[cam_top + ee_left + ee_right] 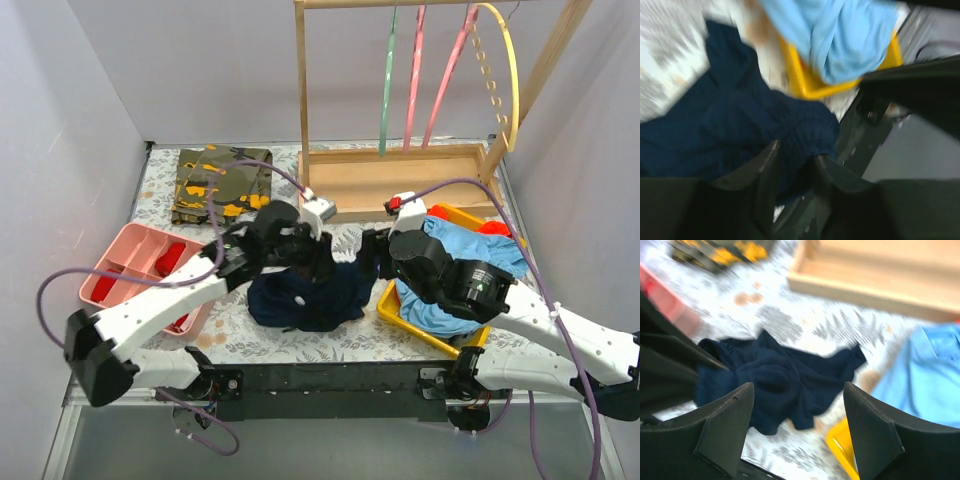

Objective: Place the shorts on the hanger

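Locate the shorts (300, 300) in a crumpled heap on the table (340, 345), between the two arms and just beside the yellow tray (388, 305) that holds the light blue garment (470, 258). The left gripper (796, 161) holds nothing, its fingers parting above the shorts. Its wrist view is blurred, but the narrow gap between its fingers (765, 167) is empty. Aim for a waistband grip, since a waistband edge lets the garment hang open. The right gripper (797, 388) hovers over the heap with its fingers spread wide and holding nothing, placed to take an edge. The hanger (387, 80) hangs on the wooden rack (302, 90), well apart from the shorts, so expect a carry toward the far side.
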{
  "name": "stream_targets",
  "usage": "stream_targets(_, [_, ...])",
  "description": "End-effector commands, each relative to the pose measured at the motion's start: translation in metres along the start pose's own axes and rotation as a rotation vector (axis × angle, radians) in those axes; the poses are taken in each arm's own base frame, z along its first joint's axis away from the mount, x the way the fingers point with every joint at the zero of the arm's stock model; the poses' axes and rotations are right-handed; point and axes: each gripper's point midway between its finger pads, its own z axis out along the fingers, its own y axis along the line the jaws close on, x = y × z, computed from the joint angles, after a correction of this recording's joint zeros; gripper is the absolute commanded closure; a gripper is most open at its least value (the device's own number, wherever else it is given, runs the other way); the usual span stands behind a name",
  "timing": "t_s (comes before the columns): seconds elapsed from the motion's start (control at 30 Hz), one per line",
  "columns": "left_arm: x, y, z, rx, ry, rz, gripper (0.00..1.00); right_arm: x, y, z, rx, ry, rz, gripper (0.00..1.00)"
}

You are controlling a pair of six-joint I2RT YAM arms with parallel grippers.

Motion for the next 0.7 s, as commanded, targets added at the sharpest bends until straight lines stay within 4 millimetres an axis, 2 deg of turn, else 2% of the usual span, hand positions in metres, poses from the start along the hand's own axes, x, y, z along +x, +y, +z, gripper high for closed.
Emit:
stream_targets(0.0, [0.033,-0.016,0.033,0.169,0.074,-0.105,0.65,0.05,-0.021,0.009,0.018,0.088,0.035,0.21])
stream_targets(0.03, [0.037,-0.01,0.035,0.13,0.079,-0.14,0.57,0.057,-0.026,0.012,0.027,0.101,0.036,0.21])
stream_targets(0.07, [0.039,-0.001,0.034,0.069,0.078,-0.168,0.42,0.062,-0.026,0.014,0.024,0.111,0.033,0.21])
stream_targets(0.1, [0.034,0.014,0.031,-0.028,0.04,-0.181,0.42,0.073,-0.029,0.017,0.031,0.134,0.008,0.21])
stream_targets(0.13, [0.026,0.021,0.021,-0.089,-0.003,-0.218,0.39,0.076,-0.031,0.019,0.037,0.138,0.001,0.21])
stream_targets(0.17, [0.034,0.032,0.015,-0.164,0.011,-0.244,0.3,0.079,-0.032,0.021,0.041,0.144,-0.012,0.21])
stream_targets(0.2, [0.037,0.042,0.009,-0.233,0.011,-0.27,0.3,0.082,-0.032,0.025,0.037,0.159,-0.036,0.21])
stream_targets(0.23, [0.037,0.064,0.001,-0.365,-0.019,-0.296,0.33,0.083,-0.033,0.027,0.041,0.164,-0.043,0.22])
stream_targets(0.27, [0.055,0.074,-0.007,-0.439,0.023,-0.343,0.35,0.084,-0.032,0.029,0.037,0.17,-0.054,0.23])
stream_targets(0.3, [0.062,0.08,-0.012,-0.484,0.031,-0.364,0.43,0.087,-0.03,0.031,0.026,0.184,-0.061,0.23])
stream_targets(0.33, [0.069,0.088,-0.016,-0.531,0.038,-0.377,0.46,0.088,-0.03,0.031,0.021,0.193,-0.081,0.25])
stream_targets(0.37, [0.083,0.092,-0.023,-0.569,0.062,-0.413,0.47,0.091,-0.03,0.031,0.017,0.203,-0.091,0.25])
stream_targets(0.4, [0.09,0.095,-0.026,-0.586,0.071,-0.422,0.51,0.093,-0.029,0.031,0.007,0.212,-0.101,0.25])
stream_targets(0.5, [0.11,0.104,-0.04,-0.652,0.08,-0.468,0.53,0.099,-0.03,0.025,-0.018,0.243,-0.14,0.26])
stream_targets(0.67, [0.122,0.109,-0.042,-0.678,0.087,-0.493,0.56,0.106,-0.027,0.014,-0.079,0.276,-0.164,0.29])
